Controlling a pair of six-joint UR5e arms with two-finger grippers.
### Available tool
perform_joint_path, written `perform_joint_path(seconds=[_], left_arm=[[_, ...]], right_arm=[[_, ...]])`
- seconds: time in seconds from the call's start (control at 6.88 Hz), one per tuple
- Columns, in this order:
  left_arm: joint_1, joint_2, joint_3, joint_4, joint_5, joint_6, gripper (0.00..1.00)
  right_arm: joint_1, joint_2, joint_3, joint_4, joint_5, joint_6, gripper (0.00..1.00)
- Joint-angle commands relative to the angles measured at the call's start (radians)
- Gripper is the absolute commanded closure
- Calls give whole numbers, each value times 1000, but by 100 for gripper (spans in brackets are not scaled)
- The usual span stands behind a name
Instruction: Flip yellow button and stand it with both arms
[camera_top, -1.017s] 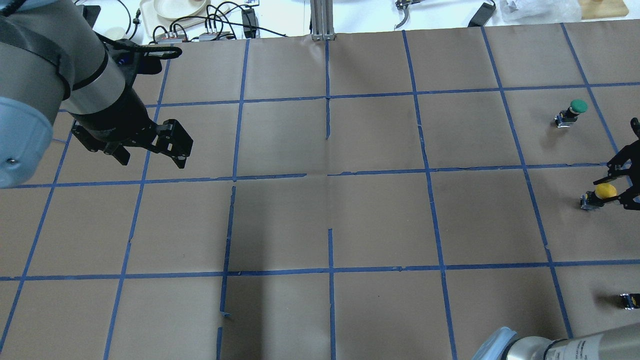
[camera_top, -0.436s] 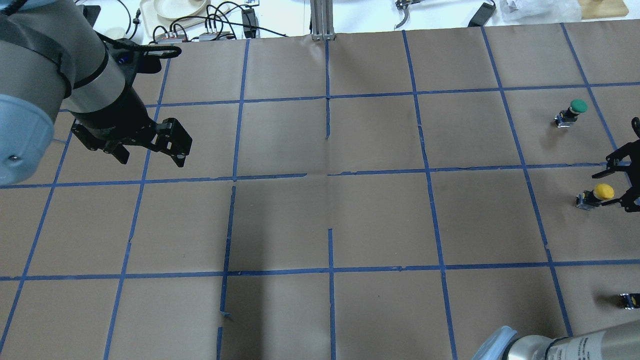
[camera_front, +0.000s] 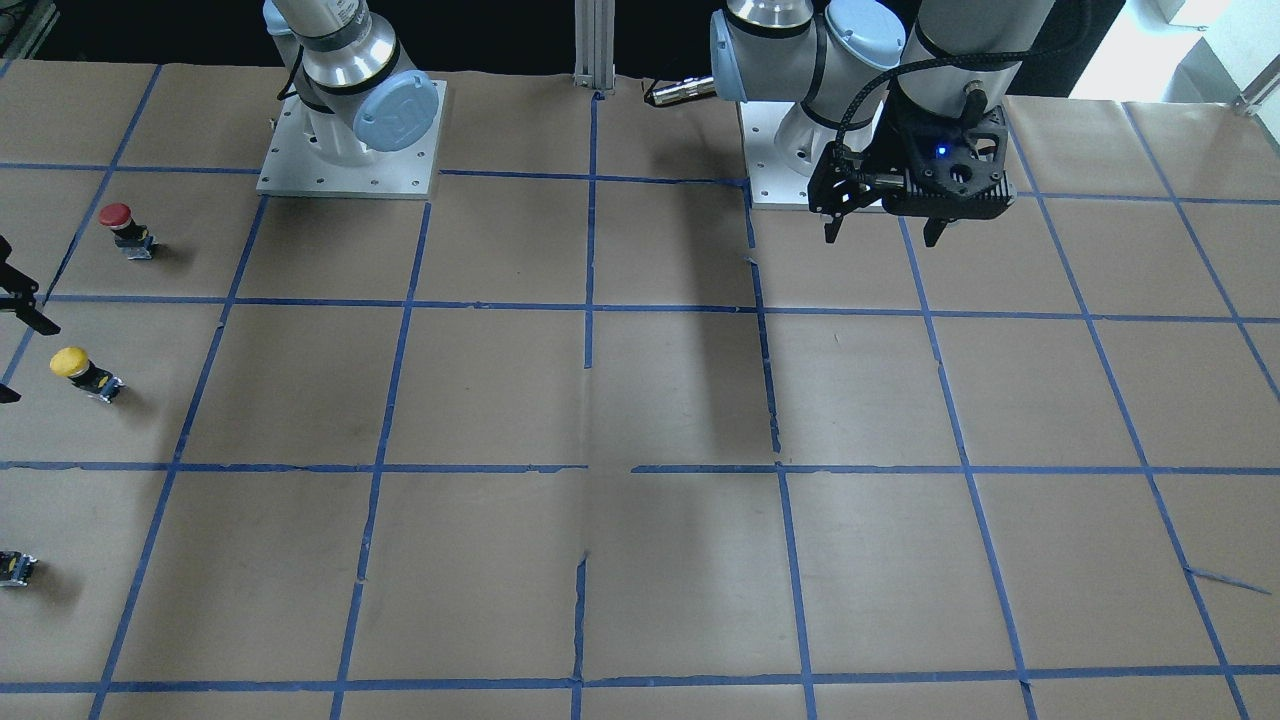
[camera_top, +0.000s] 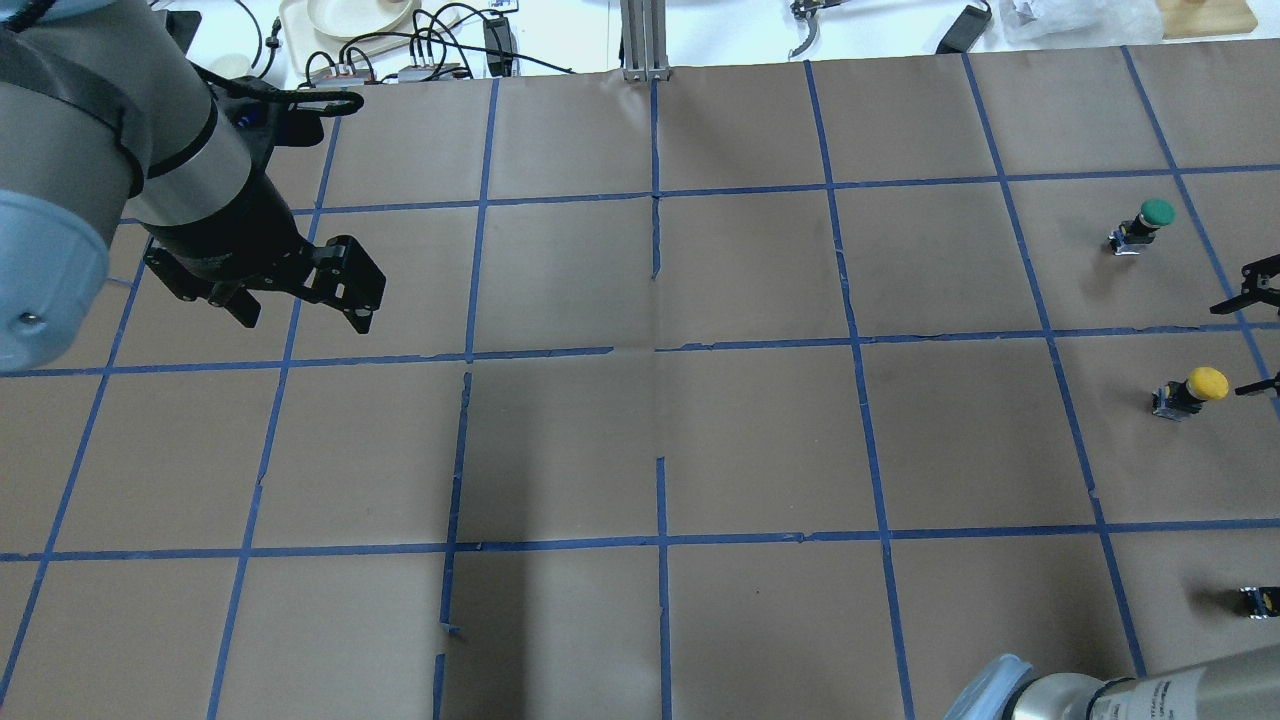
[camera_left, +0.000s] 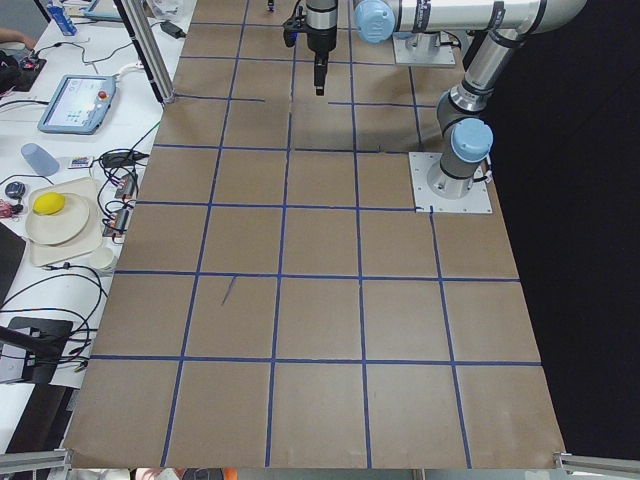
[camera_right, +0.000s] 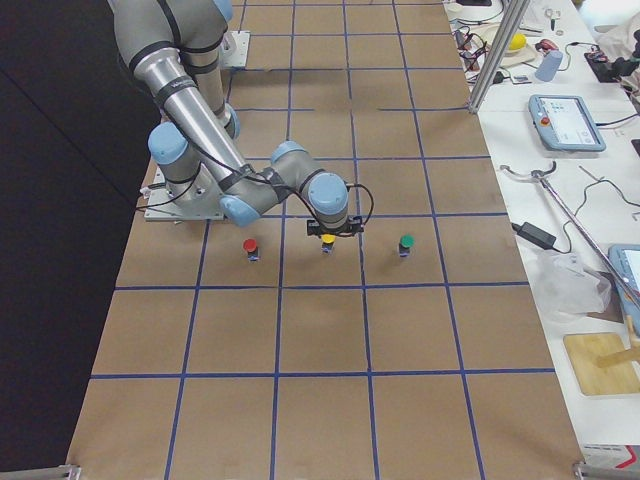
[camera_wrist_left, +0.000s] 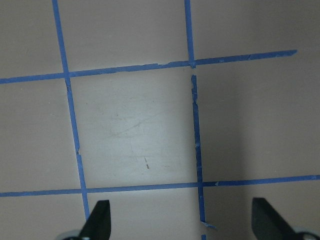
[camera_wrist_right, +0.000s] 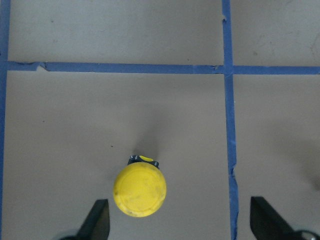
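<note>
The yellow button (camera_top: 1190, 388) stands upright on its base, cap up, at the table's right side; it also shows in the front view (camera_front: 80, 370), the exterior right view (camera_right: 327, 243) and the right wrist view (camera_wrist_right: 139, 189). My right gripper (camera_top: 1245, 345) is open and empty, above and just beside the button, not touching it; its fingertips (camera_wrist_right: 97, 220) frame the cap from above. My left gripper (camera_top: 300, 320) is open and empty, hovering over the far-left part of the table; it also shows in the front view (camera_front: 885, 238).
A green-capped button (camera_top: 1150, 222) stands beyond the yellow one. A red-capped button (camera_front: 125, 228) stands on its other side. Its small black base shows near the table's right edge. Brown paper with a blue tape grid (camera_top: 660, 350) covers the table.
My right gripper, shut around the yellow cap before, has opened and drawn back to the right. The button stays standing. My left arm has barely moved.
</note>
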Motion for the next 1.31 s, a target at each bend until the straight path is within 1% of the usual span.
perform_joint_path(seconds=[0.0,0.15,0.29,0.44,0.58,0.73,0.87,1.16], left_arm=[[0,0,0,1,-2,-2,0],[0,0,-2,1,-4,-2,0],[0,1,-2,1,-2,-2,0],[0,1,0,4,-4,-1,0],[0,0,0,4,-4,-2,0],[0,0,0,6,-4,-1,0],[0,-2,0,4,-4,-1,0],[0,0,1,4,-5,-1,0]], right_arm=[[67,-2,-156,163,-14,98,0],[91,-8,-262,285,-17,204,0],[139,-6,-338,385,-37,286,0],[198,-11,-388,405,-37,471,0],[287,-28,-409,417,-39,594,0],[353,-70,-410,460,-31,715,0],[427,-142,-401,477,-37,877,0],[501,-224,-398,530,-27,1183,0]])
